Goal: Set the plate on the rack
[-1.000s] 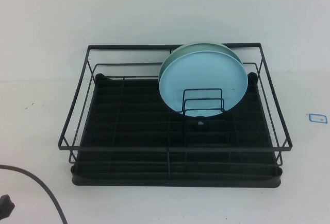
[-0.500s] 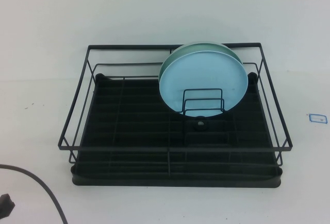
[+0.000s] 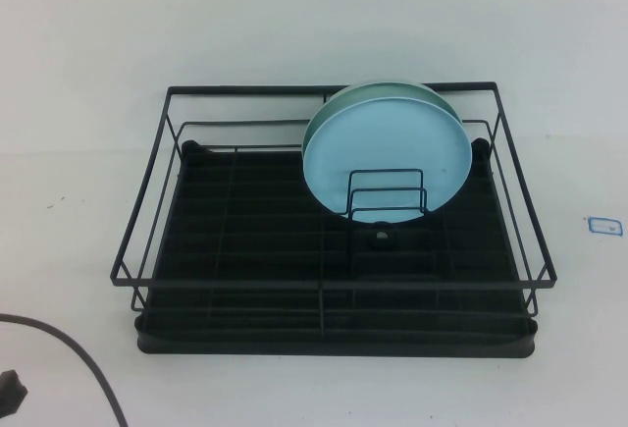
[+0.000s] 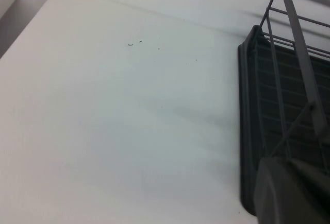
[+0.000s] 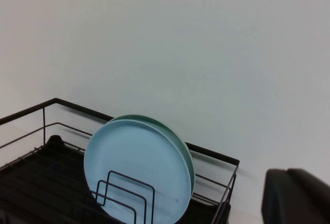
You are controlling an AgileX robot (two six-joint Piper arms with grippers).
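The sky-blue plate (image 3: 383, 152) stands upright on the black wire rack (image 3: 324, 288), leaning in the small wire plate holder (image 3: 386, 196) at the rack's back right. A mint-green plate (image 3: 385, 85) stands right behind it. Both plates also show in the right wrist view, the blue plate (image 5: 134, 167) in front of the green plate (image 5: 172, 135). My right gripper (image 5: 296, 195) shows only as a dark corner, apart from the plates. My left gripper (image 4: 291, 193) is a dark shape beside the rack's tray edge (image 4: 247, 105). Neither gripper shows in the high view.
A dark cable (image 3: 69, 344) curves across the table's front left corner. A small blue-edged label (image 3: 603, 226) lies on the table right of the rack. White table surrounds the rack, with a white wall behind it.
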